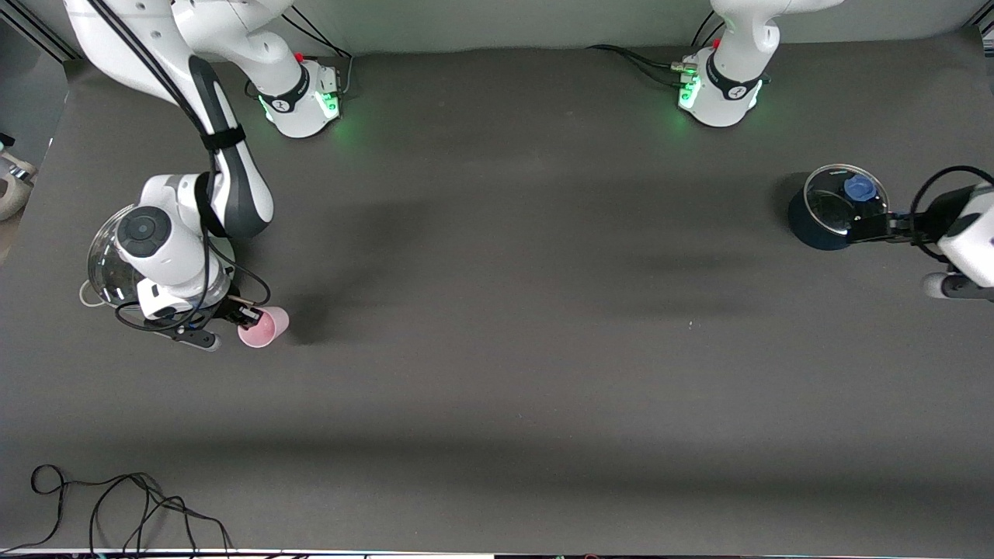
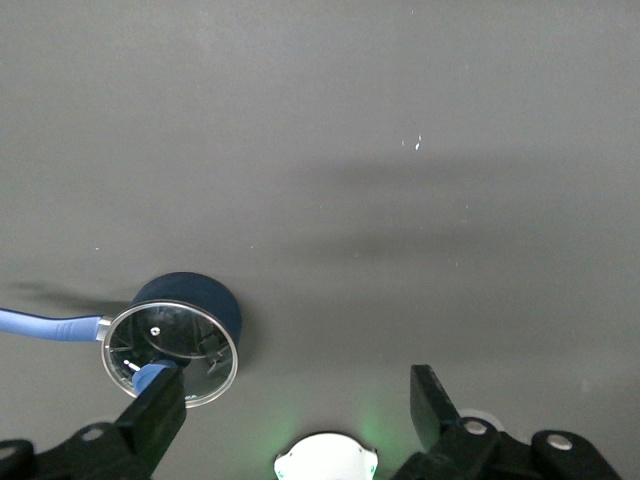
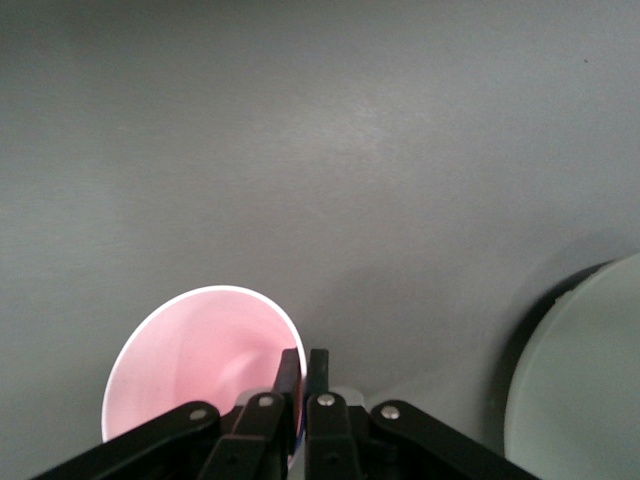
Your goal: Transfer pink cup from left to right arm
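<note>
My right tool (image 1: pixel 247 314): pinching the pink cup's (image 1: pixel 264 327) rim, near the worktop (image 1: pixel 497 373) at the right arm's end. My left tool (image 1: pixel 893 227): spread, over the lidded blue pot (image 1: pixel 831 208), well apart.

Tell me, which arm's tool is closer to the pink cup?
The right. Its tool is shut on the cup rim, pinching the wall at the right arm's end of the table. The left tool is open over the blue pot at the left arm's end.
</note>
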`<state>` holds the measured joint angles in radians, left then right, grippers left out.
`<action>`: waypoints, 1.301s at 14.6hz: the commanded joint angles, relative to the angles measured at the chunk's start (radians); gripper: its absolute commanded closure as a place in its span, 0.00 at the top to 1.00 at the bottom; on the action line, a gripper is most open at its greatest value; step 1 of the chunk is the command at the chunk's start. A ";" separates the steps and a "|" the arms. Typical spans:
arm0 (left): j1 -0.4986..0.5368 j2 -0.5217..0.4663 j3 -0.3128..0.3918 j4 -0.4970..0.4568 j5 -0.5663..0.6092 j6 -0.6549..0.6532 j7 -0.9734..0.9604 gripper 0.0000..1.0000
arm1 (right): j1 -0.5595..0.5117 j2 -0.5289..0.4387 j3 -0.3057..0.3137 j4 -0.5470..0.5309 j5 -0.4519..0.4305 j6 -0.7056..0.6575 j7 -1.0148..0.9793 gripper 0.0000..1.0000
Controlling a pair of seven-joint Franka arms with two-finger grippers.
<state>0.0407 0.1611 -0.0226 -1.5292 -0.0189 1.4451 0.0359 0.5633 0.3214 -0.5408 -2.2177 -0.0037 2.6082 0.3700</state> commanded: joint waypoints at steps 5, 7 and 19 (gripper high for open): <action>-0.031 -0.146 -0.002 -0.206 0.024 0.147 -0.034 1.00 | 0.001 0.039 -0.001 -0.030 -0.001 0.116 -0.017 0.00; -0.042 -0.129 0.000 -0.187 0.010 0.147 -0.021 1.00 | 0.001 0.031 -0.001 -0.030 -0.001 0.113 -0.016 0.38; -0.239 -0.081 0.173 -0.114 0.004 0.139 -0.019 1.00 | 0.007 -0.096 -0.001 0.113 0.010 -0.193 -0.011 1.00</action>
<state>-0.1797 0.0628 0.1325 -1.6771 -0.0142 1.5992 0.0186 0.5658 0.2883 -0.5405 -2.1816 -0.0029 2.5659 0.3689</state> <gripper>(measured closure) 0.000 0.000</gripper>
